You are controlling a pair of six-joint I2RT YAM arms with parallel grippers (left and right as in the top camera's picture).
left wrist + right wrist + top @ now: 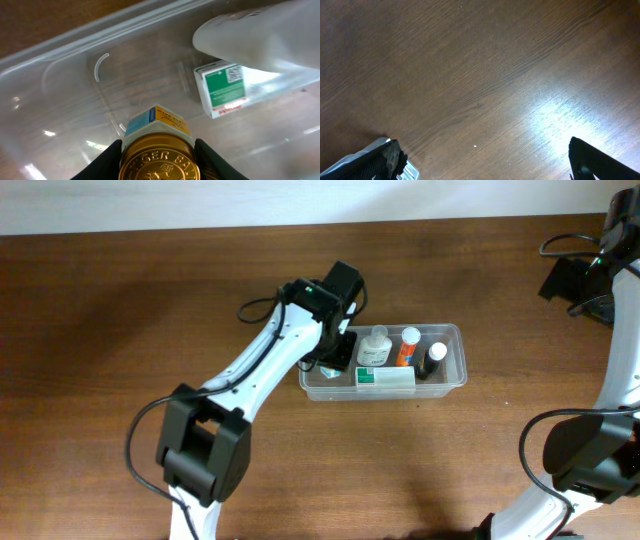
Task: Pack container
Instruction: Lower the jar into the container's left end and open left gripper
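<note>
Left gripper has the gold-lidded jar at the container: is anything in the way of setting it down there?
Nothing visible. The left gripper holds the gold-lidded jar over the bare left end of the container. The green-and-white box and the bottles sit further right, clear of it.

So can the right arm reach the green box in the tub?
Probably yes. The green box lies uncovered in the open container, and the right fingers are open and empty. The left fingers, holding a gold-lidded jar, crowd only the tub's other end.
</note>
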